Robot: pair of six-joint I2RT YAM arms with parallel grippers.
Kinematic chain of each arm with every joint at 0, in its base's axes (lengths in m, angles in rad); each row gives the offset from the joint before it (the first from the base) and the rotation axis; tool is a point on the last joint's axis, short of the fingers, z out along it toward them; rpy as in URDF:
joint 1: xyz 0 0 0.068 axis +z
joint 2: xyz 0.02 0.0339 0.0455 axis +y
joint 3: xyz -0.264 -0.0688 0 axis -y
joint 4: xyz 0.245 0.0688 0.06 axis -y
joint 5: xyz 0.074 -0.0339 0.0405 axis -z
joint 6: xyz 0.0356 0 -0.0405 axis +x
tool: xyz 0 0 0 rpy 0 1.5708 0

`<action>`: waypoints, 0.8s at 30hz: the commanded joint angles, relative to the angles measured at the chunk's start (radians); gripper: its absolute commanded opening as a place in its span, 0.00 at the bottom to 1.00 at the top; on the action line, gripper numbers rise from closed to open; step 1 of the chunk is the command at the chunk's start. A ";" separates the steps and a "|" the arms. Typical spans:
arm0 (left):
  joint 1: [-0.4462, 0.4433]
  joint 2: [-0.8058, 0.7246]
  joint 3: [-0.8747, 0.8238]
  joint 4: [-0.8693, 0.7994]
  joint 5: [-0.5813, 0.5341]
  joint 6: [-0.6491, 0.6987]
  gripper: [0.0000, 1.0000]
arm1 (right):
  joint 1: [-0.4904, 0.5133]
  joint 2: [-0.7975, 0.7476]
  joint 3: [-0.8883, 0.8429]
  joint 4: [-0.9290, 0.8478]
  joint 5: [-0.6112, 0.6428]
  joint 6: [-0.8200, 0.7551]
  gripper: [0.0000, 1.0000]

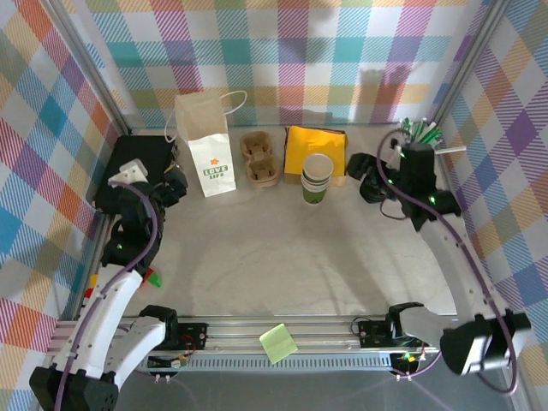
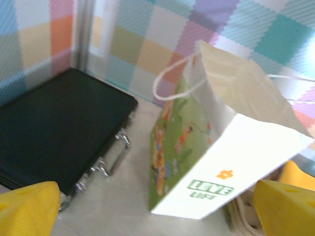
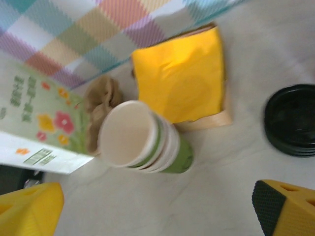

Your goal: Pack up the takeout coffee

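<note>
Top view: the cup [image 1: 317, 177] is standing upright at the back of the table, just in front of the napkins [image 1: 315, 144], with the carrier [image 1: 260, 159] sitting between it and the bag [image 1: 208, 144]. It is not yet packed. The right gripper [image 1: 356, 176] is hovering just right of the cup, jaws spread wide and holding nothing. The left gripper [image 1: 176, 183] is waiting just left of the bag, at the edge of the case [image 1: 137, 163], equally wide and empty. Left wrist: the pads [image 2: 27, 209] are framing the bag's lower corner. The bag is standing with its mouth open and its cord handle hanging loose. Judging that this arm is best used steadying the bag wall, as thin paper is likely to tip or fold under a nudge. Right wrist: the pads [image 3: 29, 209] are lining up short of the cup, which is showing several nested rims, so it looks like the top of a stack. A lid [image 3: 293, 120] is lying apart to one side. Judging the step in hand as the reach for the cup. It is worth straddling the top cup below its rim, closing gently so the paper is not crushing, then lifting straight up so the lower cups are staying behind. Keep it upright on the way to the bag mouth.
</note>
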 commanded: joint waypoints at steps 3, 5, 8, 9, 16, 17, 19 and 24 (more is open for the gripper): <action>-0.012 0.095 0.145 -0.317 0.269 -0.062 1.00 | 0.127 0.230 0.263 -0.332 0.115 0.046 0.95; -0.013 0.113 0.174 -0.332 0.318 -0.066 1.00 | 0.150 0.317 0.337 -0.374 0.150 0.057 0.93; -0.022 0.128 0.195 -0.329 0.387 -0.068 1.00 | 0.156 0.431 0.404 -0.390 0.171 0.061 0.85; -0.026 0.129 0.198 -0.330 0.402 -0.068 1.00 | 0.156 0.468 0.429 -0.397 0.171 0.058 0.80; -0.048 0.121 0.200 -0.332 0.432 -0.051 1.00 | 0.156 0.626 0.544 -0.424 0.185 0.040 0.59; -0.050 0.121 0.200 -0.333 0.433 -0.049 1.00 | 0.157 0.642 0.558 -0.428 0.186 0.038 0.56; -0.053 0.119 0.199 -0.331 0.437 -0.049 0.99 | 0.156 0.667 0.580 -0.432 0.191 0.037 0.51; -0.056 0.119 0.202 -0.330 0.443 -0.046 0.99 | 0.156 0.714 0.635 -0.448 0.188 0.030 0.37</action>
